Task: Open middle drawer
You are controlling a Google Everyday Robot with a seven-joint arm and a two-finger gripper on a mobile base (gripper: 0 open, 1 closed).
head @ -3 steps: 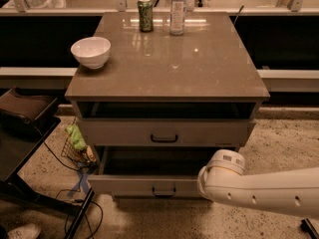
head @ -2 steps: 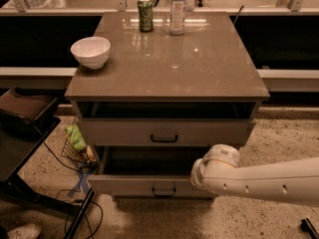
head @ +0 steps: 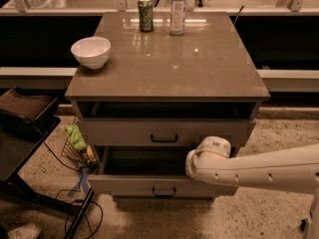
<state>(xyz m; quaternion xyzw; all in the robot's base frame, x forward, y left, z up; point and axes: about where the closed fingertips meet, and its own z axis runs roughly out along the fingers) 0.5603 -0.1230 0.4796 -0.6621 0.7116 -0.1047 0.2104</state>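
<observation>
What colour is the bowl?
The bowl is white, camera view; the hand is at the drawers.

Glossy brown cabinet top [head: 199, 68] bears a white ceramic bowl [head: 90, 51], green drinks can [head: 145, 14] and clear plastic bottle [head: 177, 9] (both rearward); gripper [head: 195, 162] below its front edge.

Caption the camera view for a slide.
Tool at the right side of the pulled-out middle drawer; bowl, can, bottle on top.

Arm [head: 264, 171]: white, enters from the right edge and reaches left, nearly level.
Joint [head: 208, 157]: rounded end of the arm, low and right of centre.
Tool: hidden behind the joint.
</observation>
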